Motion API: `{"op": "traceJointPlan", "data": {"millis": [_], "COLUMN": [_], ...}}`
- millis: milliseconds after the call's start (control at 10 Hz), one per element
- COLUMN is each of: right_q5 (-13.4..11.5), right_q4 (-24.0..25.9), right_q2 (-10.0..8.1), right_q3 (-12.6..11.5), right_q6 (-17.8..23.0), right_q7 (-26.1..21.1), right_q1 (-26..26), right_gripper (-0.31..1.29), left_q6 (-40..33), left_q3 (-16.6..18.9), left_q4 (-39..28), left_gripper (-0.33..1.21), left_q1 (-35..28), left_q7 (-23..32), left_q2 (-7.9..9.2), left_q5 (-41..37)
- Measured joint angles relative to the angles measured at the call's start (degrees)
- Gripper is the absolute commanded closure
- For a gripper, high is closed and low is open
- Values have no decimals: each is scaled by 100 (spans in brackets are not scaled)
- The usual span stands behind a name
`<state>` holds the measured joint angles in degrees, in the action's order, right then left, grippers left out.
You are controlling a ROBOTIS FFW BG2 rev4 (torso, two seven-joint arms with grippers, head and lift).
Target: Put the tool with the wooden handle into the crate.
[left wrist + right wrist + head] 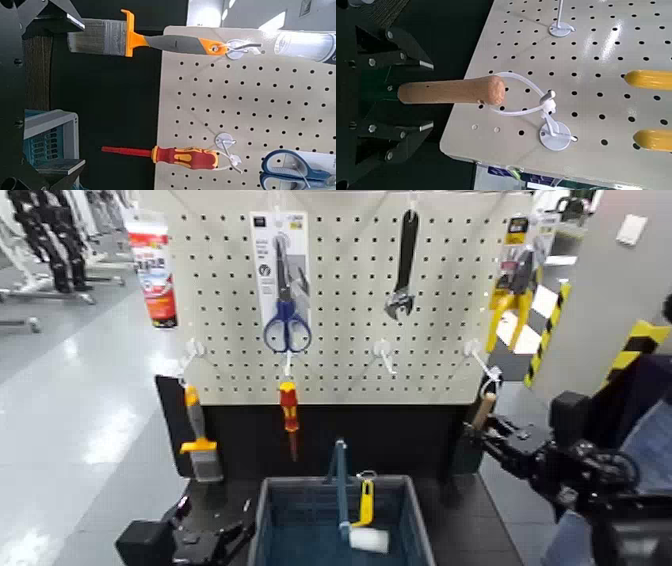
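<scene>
Spread open around the wooden handle (451, 92), the right gripper (385, 91) has not yet clamped the tool with the wooden handle (484, 410), which hangs by one pale loop (522, 95) from a hook (555, 136) at the pegboard's (350, 290) lower right corner. One crate (290, 525) waits below; the left gripper (215, 542) idles beside it, grip state unclear.

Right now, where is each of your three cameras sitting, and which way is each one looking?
Head view: on the head, looking forward and down at the pegboard and the crate; both arms show low.
Left wrist view: on the left arm, facing the hanging brush and screwdriver; left gripper open.
Right wrist view: on the right arm, facing the tool with the wooden handle, between the open right gripper fingers.
Shared: head and right wrist views both show that tool on its hook.
</scene>
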<state>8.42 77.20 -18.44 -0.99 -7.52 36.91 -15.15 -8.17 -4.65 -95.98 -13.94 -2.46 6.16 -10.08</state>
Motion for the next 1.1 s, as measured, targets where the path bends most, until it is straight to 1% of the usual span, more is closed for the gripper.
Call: {"op": "traceJointPlan", "data": {"millis": [100,200,600,800,1100], "right_q5": [-17,-37,-68,-71,-176], "right_q4": [40,97,253,403,919], "right_q2": [7,14,54,94,232], "right_q3": [26,44,47,-4,-173], "right_q6": [-37,-68,-96,-112,-230], "right_q7": [-47,-93,-159,-172,-254], "right_q1": [-1,7,80,153,413], "right_gripper": [117,124,124,124,124], "left_q6": [-7,-9,-18,-18,-18], "left_q3": [0,0,0,0,-1], "left_q4": [0,0,6,5,4], "left_gripper": [11,11,11,11,11], "left_q1": [-5,-10,-23,-36,-42], "left_q7": [0,0,0,0,0], "left_q2": [1,1,0,0,0], "left_q5": [-3,-7,-19,-20,-21]}}
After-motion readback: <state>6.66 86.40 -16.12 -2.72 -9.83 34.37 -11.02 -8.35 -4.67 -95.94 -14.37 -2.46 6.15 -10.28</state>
